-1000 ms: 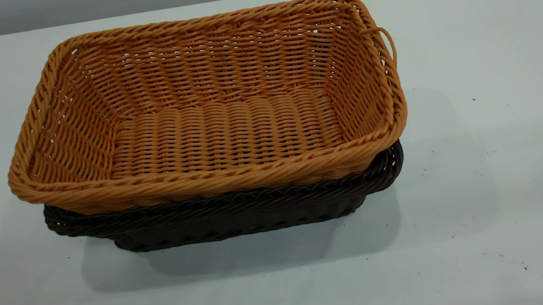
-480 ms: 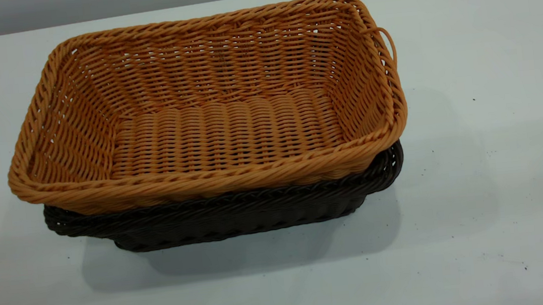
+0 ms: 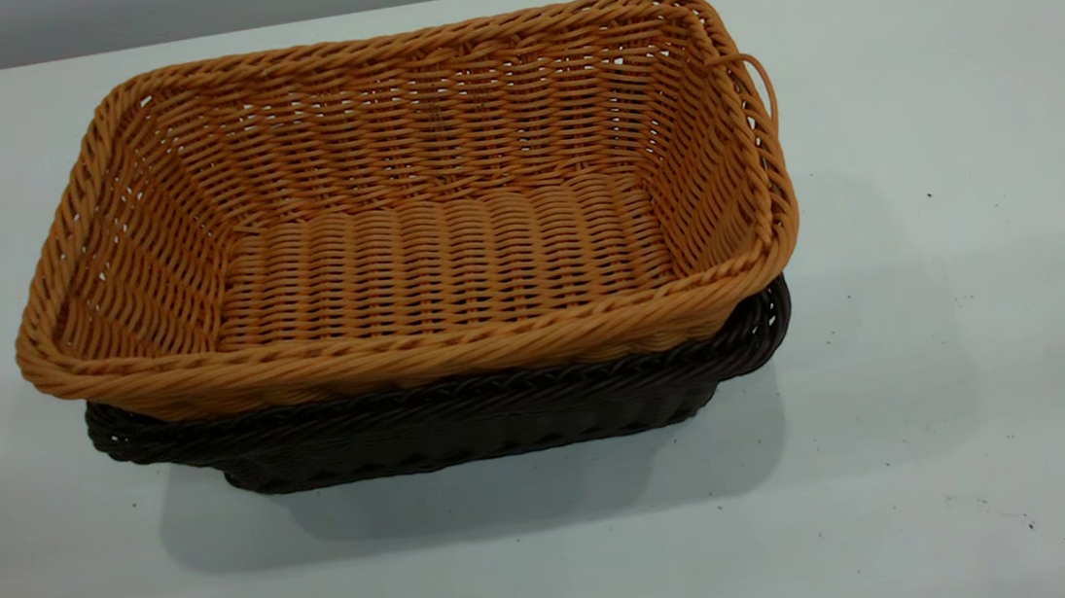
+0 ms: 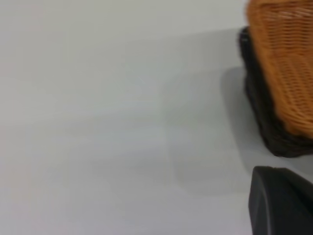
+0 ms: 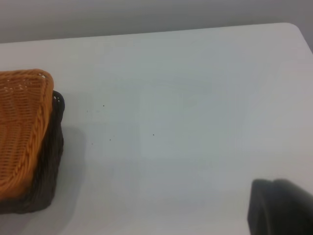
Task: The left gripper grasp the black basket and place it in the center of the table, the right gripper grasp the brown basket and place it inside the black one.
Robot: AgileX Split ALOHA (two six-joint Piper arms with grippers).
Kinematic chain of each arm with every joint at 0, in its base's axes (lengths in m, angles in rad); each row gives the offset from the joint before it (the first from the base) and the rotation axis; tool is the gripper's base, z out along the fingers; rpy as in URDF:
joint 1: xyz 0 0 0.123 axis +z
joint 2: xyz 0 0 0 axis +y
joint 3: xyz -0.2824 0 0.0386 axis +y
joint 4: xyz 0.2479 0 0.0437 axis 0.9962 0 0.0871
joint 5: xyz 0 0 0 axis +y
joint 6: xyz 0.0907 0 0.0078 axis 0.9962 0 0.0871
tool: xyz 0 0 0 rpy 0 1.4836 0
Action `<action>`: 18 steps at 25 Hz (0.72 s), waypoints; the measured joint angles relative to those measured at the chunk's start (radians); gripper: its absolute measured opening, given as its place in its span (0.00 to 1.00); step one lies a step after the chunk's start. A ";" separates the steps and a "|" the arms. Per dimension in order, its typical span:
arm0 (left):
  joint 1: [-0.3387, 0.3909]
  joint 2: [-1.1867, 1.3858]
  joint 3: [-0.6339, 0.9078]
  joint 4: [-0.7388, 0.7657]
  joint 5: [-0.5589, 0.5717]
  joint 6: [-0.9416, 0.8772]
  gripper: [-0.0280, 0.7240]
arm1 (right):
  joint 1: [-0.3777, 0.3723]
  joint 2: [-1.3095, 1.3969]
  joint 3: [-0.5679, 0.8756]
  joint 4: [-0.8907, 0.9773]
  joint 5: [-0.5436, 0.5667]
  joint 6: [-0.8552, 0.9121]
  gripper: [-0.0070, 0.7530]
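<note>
The brown wicker basket point(image 3: 411, 252) sits nested inside the black wicker basket point(image 3: 447, 424) near the middle of the white table. Only the black basket's rim and lower wall show under it. Neither gripper shows in the exterior view. In the left wrist view the stacked brown basket point(image 4: 286, 63) and black basket point(image 4: 266, 122) lie apart from a dark part of my left gripper point(image 4: 281, 203). In the right wrist view the brown basket point(image 5: 22, 127) and black basket point(image 5: 51, 161) lie well apart from a dark part of my right gripper point(image 5: 281, 208). Neither gripper holds anything that I can see.
The white table point(image 3: 933, 299) spreads on all sides of the stacked baskets, with small dark specks at the right. Its far edge meets a grey wall, and a rounded table corner point(image 5: 293, 27) shows in the right wrist view.
</note>
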 joint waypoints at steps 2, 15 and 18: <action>0.021 0.000 0.000 0.000 -0.001 0.000 0.04 | -0.006 0.000 0.000 0.000 0.000 0.000 0.02; 0.019 -0.044 -0.006 0.000 0.004 0.000 0.04 | -0.048 0.000 0.000 0.003 0.001 0.000 0.02; 0.019 -0.044 -0.006 0.000 0.005 0.000 0.04 | -0.048 0.000 0.000 0.003 0.001 0.000 0.02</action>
